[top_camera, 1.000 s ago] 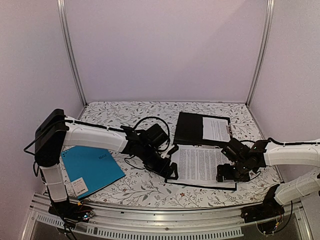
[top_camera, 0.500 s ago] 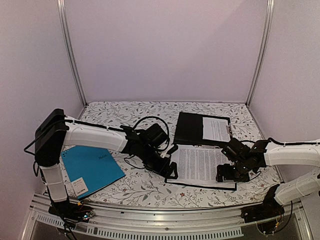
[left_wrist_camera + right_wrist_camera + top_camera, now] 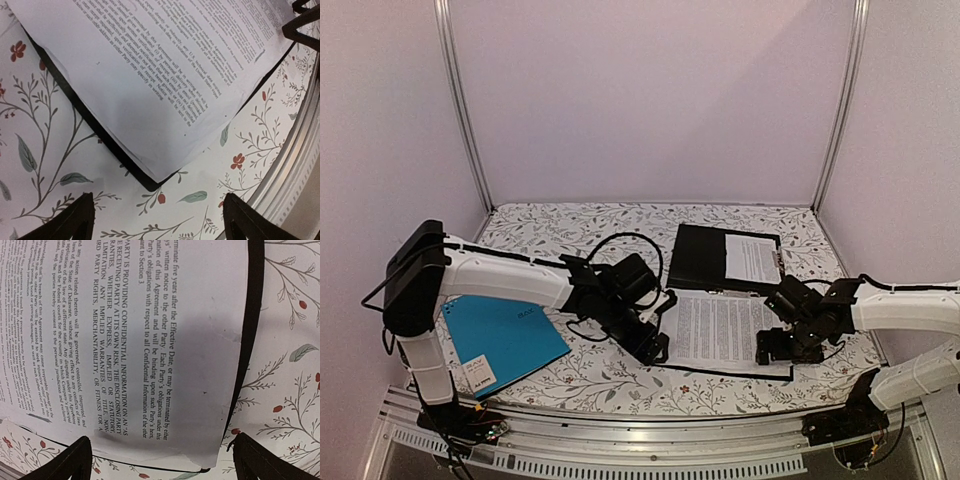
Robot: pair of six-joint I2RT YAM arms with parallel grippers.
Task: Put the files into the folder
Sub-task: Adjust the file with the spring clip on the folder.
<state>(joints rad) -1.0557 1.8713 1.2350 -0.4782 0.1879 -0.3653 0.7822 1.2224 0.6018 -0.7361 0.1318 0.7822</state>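
The black folder (image 3: 698, 256) lies open on the flowered table. One printed white sheet (image 3: 753, 258) lies on its far half. The files (image 3: 722, 330) lie on its near half, whose black edge shows around them. My left gripper (image 3: 655, 347) is open and empty just off the folder's near left corner. In the left wrist view (image 3: 160, 222) it hovers over the corner of the files (image 3: 150, 65) and the folder's rim (image 3: 102, 137). My right gripper (image 3: 776, 348) is open above the files' right part. In the right wrist view (image 3: 162, 462) it is over the files (image 3: 150, 340) and the folder's edge (image 3: 248, 340).
A teal-blue folder (image 3: 505, 337) with a white label lies at the near left. The metal rail (image 3: 640, 452) of the table's near edge runs close below both grippers and shows in the left wrist view (image 3: 295, 165). Walls close the back and sides.
My left gripper has shifted slightly left and toward the near edge, off the folder's corner. My right gripper has edged a little to the right. The papers have not moved.
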